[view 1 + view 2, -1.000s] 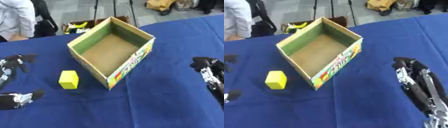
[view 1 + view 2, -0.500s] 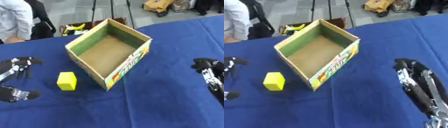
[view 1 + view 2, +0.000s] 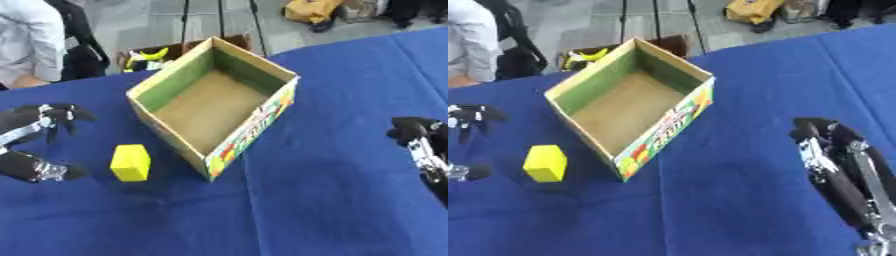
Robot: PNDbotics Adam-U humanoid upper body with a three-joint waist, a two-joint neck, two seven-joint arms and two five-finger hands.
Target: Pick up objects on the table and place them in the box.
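Left robot hand [image 3: 35, 142] spread wide, empty, beside yellow block [image 3: 130, 162], right robot hand [image 3: 837, 165] bent-fingered, empty

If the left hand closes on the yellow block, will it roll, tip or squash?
The yellow block has flat faces and square edges, so it likely slides rather than rolls. It looks solid, so probably keeps its shape; its weight cannot be judged. It stands about as tall as wide, so a push near its top by the left hand might tip it.
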